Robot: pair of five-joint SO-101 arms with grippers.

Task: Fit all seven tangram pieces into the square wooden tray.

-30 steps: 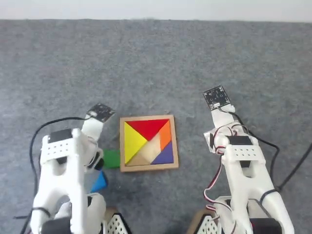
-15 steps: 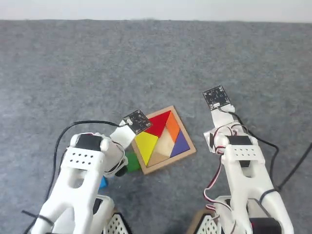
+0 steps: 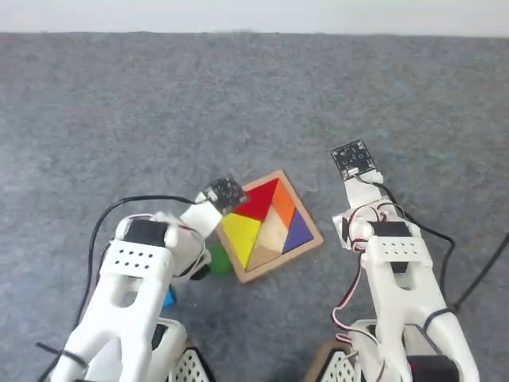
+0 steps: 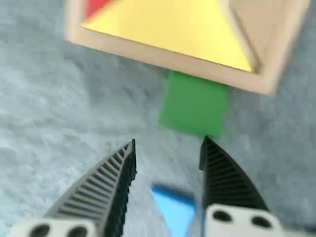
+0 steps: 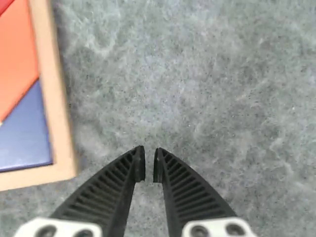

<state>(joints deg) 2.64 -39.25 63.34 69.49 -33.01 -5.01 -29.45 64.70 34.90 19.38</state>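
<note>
- Sitting corner-up like a diamond, the square wooden tray [image 3: 285,260] has rotated since a second ago, when its sides ran straight with the table [image 3: 119,103]. It has turned slightly further and slid a little right over the last half second.
- The left arm [image 3: 135,263] has swung in from the side to the tray's near-left edge. The right arm [image 3: 394,255] has not shifted.
- The green square [image 3: 219,261] lay beside the tray's left side a second ago. It lies flat outside the tray, against the outer rim [image 4: 163,57].
- The left pincer [image 4: 168,142] hangs spread over the grey cloth just short of the green square [image 4: 193,104], with nothing between its ribbed black fingers. A blue piece [image 4: 173,207] lies under it.
- The right pincer [image 5: 149,149] is pressed nearly together and empty, just beside the tray's pale rim [image 5: 57,98].
- The tray is light, smooth wood with a raised border. Inside it lie a red triangle [image 3: 258,203], a yellow triangle [image 3: 238,231], an orange piece [image 3: 285,208] and a violet triangle [image 3: 297,232], all flat and glossy, around a patch of bare wood.
- The table covering is grey, fuzzy and felt-like.
</note>
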